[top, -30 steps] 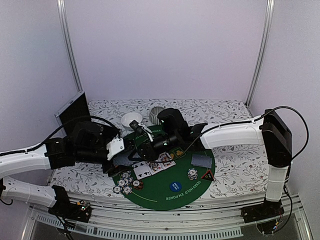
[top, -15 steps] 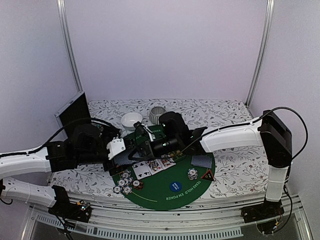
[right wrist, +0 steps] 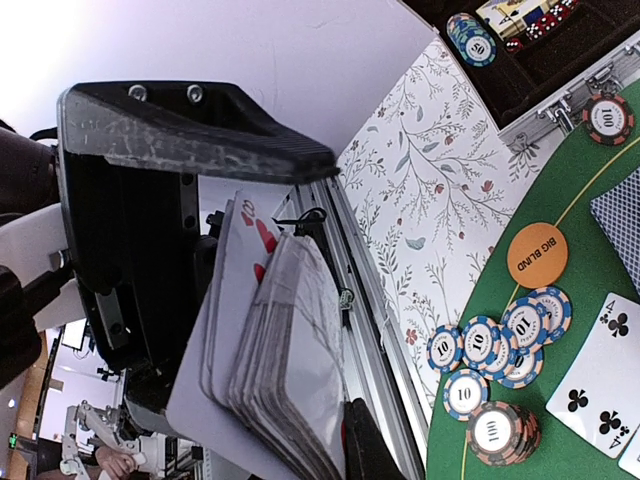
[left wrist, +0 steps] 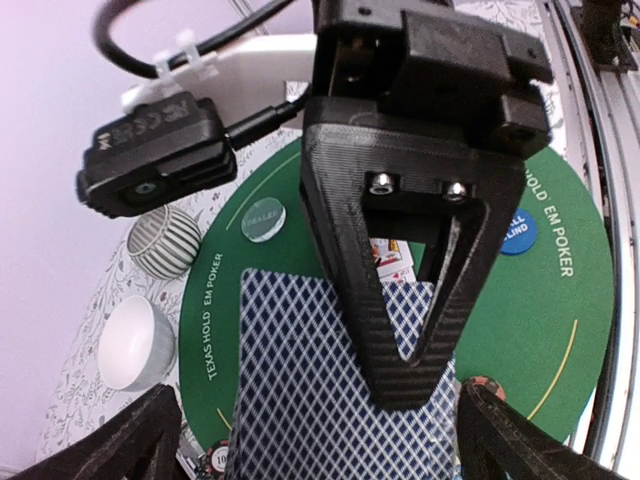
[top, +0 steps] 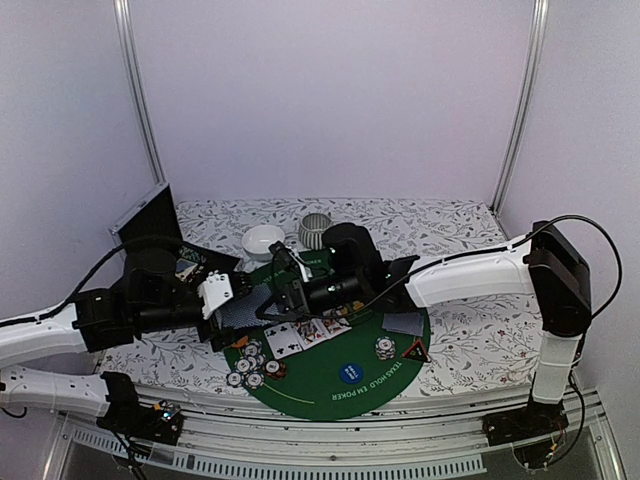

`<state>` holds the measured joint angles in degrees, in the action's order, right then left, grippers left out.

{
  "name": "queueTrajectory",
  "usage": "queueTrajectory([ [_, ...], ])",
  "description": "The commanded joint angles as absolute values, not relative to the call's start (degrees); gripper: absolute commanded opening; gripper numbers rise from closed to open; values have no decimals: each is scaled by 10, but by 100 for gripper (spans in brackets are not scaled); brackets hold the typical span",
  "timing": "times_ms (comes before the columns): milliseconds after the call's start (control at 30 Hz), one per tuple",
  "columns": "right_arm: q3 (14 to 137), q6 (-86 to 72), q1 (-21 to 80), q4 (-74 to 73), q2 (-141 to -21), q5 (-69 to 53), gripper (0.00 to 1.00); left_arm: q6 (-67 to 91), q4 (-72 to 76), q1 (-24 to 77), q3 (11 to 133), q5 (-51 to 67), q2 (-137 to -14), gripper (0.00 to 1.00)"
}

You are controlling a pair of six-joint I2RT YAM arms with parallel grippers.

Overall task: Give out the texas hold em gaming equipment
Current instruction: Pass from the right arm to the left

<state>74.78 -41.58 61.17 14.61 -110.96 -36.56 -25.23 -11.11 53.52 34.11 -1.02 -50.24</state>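
Note:
My right gripper (right wrist: pixel 290 340) is shut on a deck of playing cards (right wrist: pixel 285 350). Its blue diamond backs (left wrist: pixel 300 390) fill the left wrist view, behind the right gripper's black finger (left wrist: pixel 400 300). My left gripper (left wrist: pixel 320 440) is open, its fingers (left wrist: pixel 140 445) standing either side of that deck without touching it. In the top view the left gripper (top: pixel 222 300) and the right gripper (top: pixel 285 292) meet over the mat's left part. Face-up cards (top: pixel 305 333), poker chips (top: pixel 250 368), a chip stack (top: pixel 384 347), a blue disc (top: pixel 349 372), a red-black triangle (top: pixel 414 350) and a face-down card pile (top: pixel 402 322) lie on the mat.
The round green mat (top: pixel 320 395) lies on a floral tablecloth. A white bowl (top: pixel 263 240) and a striped bowl (top: pixel 316 230) stand behind it. An open black case (top: pixel 150 225) sits at the back left. An orange disc (right wrist: pixel 537 254) and a pale green disc (left wrist: pixel 264 219) rest on the mat.
My left arm has drawn back to the left and its jaws have spread wider. The right gripper keeps its hold on the deck and has barely shifted.

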Motion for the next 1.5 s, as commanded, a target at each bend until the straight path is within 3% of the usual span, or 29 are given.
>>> queueTrajectory([
  [0,738,-420,614,155,-1078,-373,3,-255,-80,540,324,24,-457,98],
  [433,743,-421,619,145,-1074,-363,3,-262,-117,541,348,35,-528,97],
  [800,752,-419,620,145,-1074,-379,4,-256,-126,541,361,18,-560,57],
  [933,750,-416,620,143,-1077,-379,6,-252,-125,541,364,29,-555,47],
  [1067,754,-409,619,143,-1078,-381,11,-249,-124,541,362,37,-549,44],
  [1233,753,-394,619,143,-1072,-383,27,-244,-134,541,368,50,-547,36],
  [1467,735,-379,616,146,-1069,-380,30,-240,-153,540,374,86,-537,33],
])
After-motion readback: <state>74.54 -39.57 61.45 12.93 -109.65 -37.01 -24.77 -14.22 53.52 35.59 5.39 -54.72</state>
